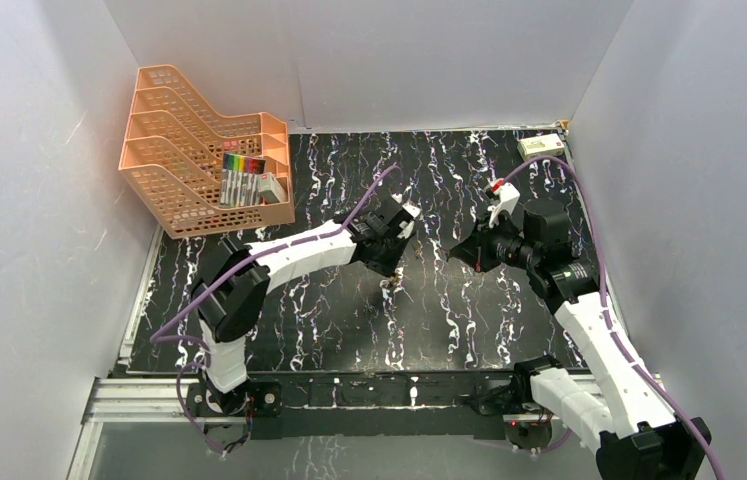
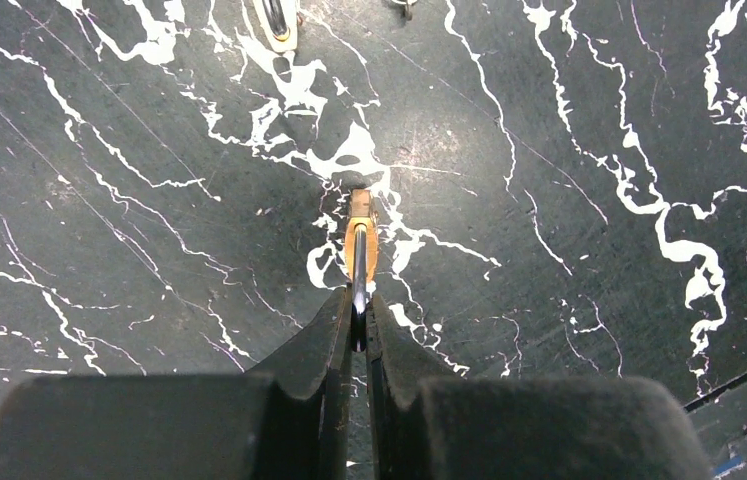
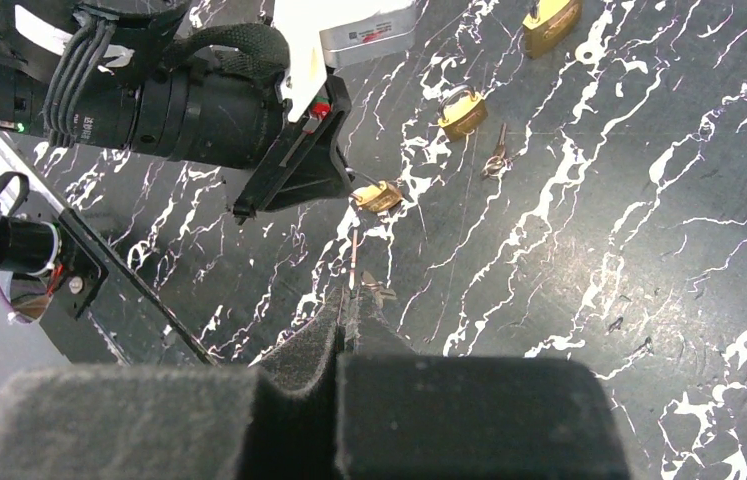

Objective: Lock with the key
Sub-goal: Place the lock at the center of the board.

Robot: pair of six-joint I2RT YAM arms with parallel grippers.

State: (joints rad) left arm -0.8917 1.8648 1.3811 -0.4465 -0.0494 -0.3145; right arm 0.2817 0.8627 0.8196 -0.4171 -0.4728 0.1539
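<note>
- The padlock (image 2: 359, 235) is pinched by its shackle in the left gripper (image 2: 357, 305), whose jaws are pressed tight on it; the brass body is held out just above the marbled table (image 2: 549, 300).
- A thin key (image 3: 353, 262) is gripped edge-on in the right gripper (image 3: 349, 300), jaws closed on it, and its tip is aimed at the padlock, still well away from it.
- Two more padlocks (image 3: 462, 113) (image 3: 549, 18) and loose keys (image 3: 496, 157) are seen lying farther off.
</note>
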